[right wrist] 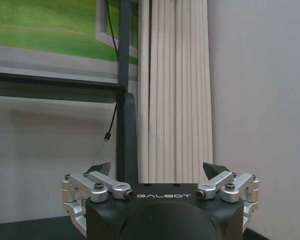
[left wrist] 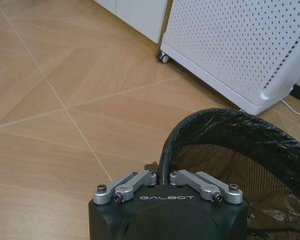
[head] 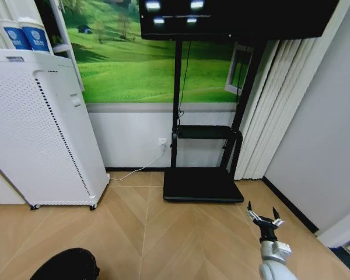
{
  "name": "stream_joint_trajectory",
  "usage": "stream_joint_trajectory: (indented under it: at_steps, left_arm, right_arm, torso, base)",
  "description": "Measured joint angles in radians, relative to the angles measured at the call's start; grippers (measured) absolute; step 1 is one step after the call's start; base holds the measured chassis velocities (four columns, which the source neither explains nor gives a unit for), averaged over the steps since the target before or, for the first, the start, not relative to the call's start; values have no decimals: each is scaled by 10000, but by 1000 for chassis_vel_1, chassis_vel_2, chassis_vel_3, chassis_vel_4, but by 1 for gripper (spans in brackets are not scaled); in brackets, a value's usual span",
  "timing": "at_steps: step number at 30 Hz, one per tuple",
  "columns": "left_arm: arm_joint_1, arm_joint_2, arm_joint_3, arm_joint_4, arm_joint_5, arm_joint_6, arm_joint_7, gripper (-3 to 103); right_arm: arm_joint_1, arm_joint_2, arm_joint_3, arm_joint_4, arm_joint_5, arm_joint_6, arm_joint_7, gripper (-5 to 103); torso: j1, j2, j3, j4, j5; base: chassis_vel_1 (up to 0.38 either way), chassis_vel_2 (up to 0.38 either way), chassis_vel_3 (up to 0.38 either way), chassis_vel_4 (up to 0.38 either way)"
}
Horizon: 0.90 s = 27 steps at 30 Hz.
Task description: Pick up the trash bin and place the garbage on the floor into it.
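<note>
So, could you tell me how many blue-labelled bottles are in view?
2: the blue-labelled bottles stand side by side on top of the white appliance, at the head view's upper left. More may be hidden beyond the edge.

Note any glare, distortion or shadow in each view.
Head view: ceiling lights glare on the dark screen, and straight edges like the white appliance bow outward. Left wrist view: even light, the trash bin rim crisp. Right wrist view: soft shadow on the wall under the shelf.

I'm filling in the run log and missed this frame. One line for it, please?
left gripper: shut on trash bin rim, bin off floor | right gripper: open, empty, raised toward TV stand | garbage: not seen
</note>
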Motion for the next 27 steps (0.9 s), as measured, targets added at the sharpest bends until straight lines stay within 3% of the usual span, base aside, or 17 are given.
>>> stream_joint_trajectory:
  at_steps: [10,27]
  left_arm:
    - [534,246,-468,19,-49,-139,177,6]
    - [-59,42,29,178,306,12,-27,6]
  right_arm:
    - [55,-8,-206,-249,218,-57,-155,100]
    - [188,-79,-514,-810,152,166,-331,100]
  torso:
    - [0,0,0,-2,-2]
    - [0,0,0,-1,-1]
  base:
    - [0,0,0,0]
    - [46,51,-50,-42]
